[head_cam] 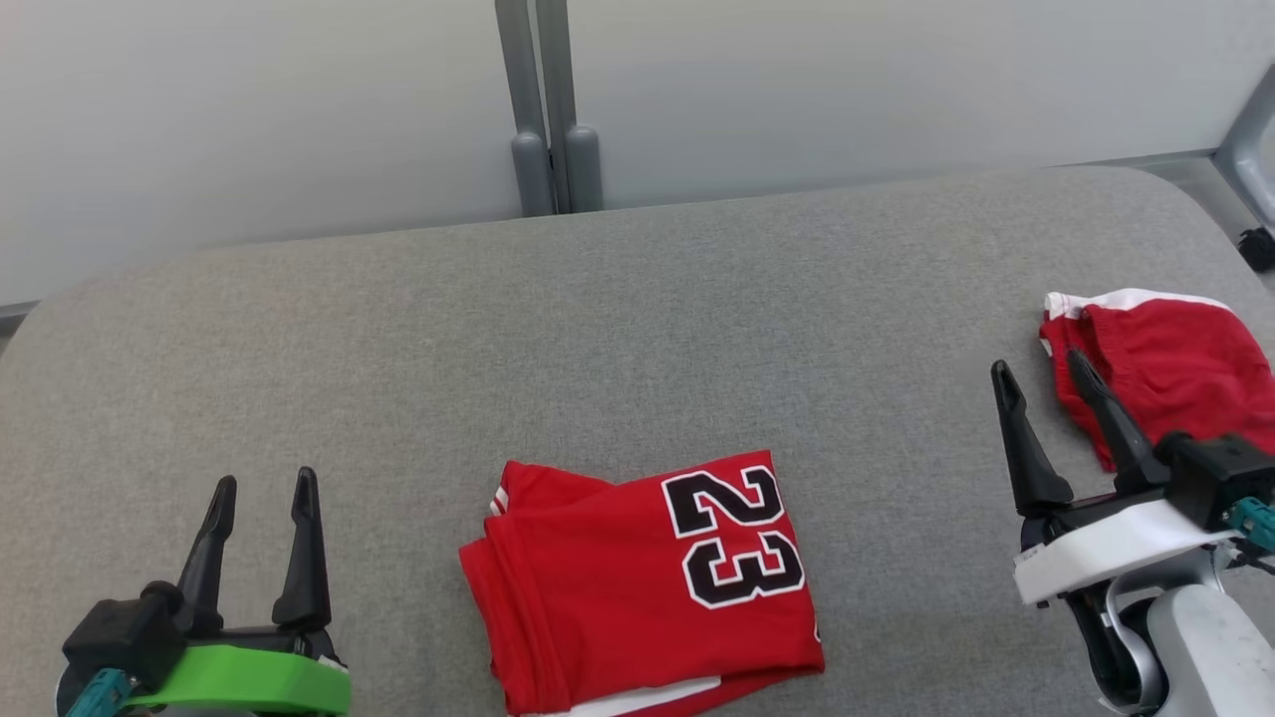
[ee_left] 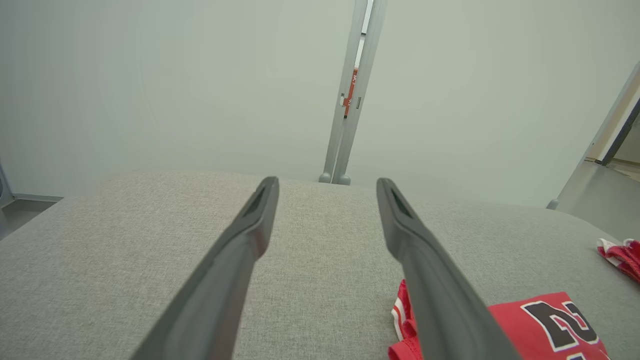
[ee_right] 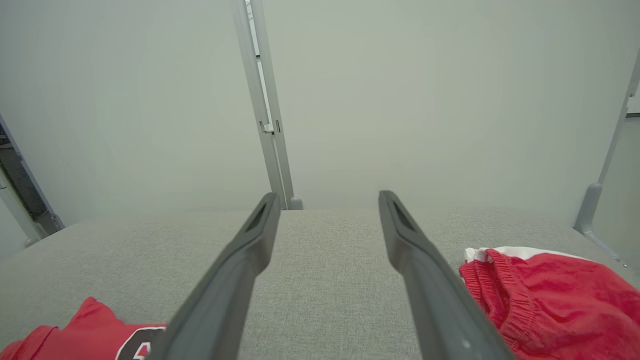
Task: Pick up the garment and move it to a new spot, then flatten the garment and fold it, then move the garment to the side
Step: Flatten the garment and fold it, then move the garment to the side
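A grey fabric-covered surface (head_cam: 637,319) is seen before pale wall panels (head_cam: 249,119) joined by two grey posts (head_cam: 548,110). A red jersey (head_cam: 647,588), folded into a rough square with a black, white-edged "23" turned sideways on top, is laid at the middle of the surface near its front edge, and a strip of white trim is shown along its near side. A second red garment (head_cam: 1165,368), with a gathered waistband and a white band, is bunched at the far right of the surface, well apart from the jersey. The left gripper (head_cam: 265,480) is held at the lower left over the grey fabric, its two dark fingers spread apart with nothing between them. The right gripper (head_cam: 1038,363) is held at the right, fingers likewise parted and empty. Its outer finger is seen against the edge of the second garment, but they do not touch.
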You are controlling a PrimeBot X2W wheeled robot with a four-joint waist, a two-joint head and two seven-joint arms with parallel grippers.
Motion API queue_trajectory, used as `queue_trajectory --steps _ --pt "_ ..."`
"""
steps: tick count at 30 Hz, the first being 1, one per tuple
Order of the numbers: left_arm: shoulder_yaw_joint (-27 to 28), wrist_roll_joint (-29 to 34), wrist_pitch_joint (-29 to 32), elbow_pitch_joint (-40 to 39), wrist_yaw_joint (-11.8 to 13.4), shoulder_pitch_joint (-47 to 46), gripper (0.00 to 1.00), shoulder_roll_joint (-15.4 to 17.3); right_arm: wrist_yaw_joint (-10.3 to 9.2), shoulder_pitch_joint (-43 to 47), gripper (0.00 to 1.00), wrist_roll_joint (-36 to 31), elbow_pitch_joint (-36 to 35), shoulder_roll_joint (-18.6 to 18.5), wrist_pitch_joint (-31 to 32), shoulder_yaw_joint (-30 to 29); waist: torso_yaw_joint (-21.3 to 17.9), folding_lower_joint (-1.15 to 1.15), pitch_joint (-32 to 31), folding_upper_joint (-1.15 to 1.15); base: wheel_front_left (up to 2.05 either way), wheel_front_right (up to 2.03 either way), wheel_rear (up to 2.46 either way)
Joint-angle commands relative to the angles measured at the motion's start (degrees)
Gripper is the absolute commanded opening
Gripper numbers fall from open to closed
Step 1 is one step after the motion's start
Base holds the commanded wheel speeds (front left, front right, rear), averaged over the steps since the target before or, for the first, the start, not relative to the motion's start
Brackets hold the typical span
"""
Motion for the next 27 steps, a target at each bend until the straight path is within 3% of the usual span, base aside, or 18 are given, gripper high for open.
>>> queue_trajectory --steps 1,7,16,18,27 --pt "0.5 0.9 -0.1 0.0 -0.2 0.2 1.00 0.4 -0.02 0.6 1.00 -1.0 0.6 0.4 -0.6 -0.5 -1.0 0.00 -0.7 0.00 0.00 0.00 0.00" --pt "1.4 2.1 -0.1 1.4 -0.2 1.3 1.00 -0.1 -0.02 1.8 1.00 -5.4 4.3 3.0 -1.4 -2.3 -0.5 0.00 -0.9 0.00 0.00 0.00 0.00" --pt "1.3 2.5 -0.1 2.1 -0.2 0.8 1.00 -0.4 -0.02 0.4 1.00 -5.6 5.7 4.3 -1.4 -0.6 1.8 0.00 -0.9 0.00 0.00 0.00 0.00" --pt "1.2 2.6 -0.1 2.1 -0.2 0.7 1.00 -0.2 -0.02 -0.4 1.00 -4.2 7.1 4.5 0.0 1.5 2.5 0.00 -0.8 0.00 0.00 0.00 0.00" --pt "-0.2 2.6 -0.1 2.6 -0.2 -0.6 1.00 0.3 -0.04 -7.5 1.00 3.4 18.3 5.5 16.5 10.4 7.5 0.00 1.1 0.00 0.00 0.00 0.00"
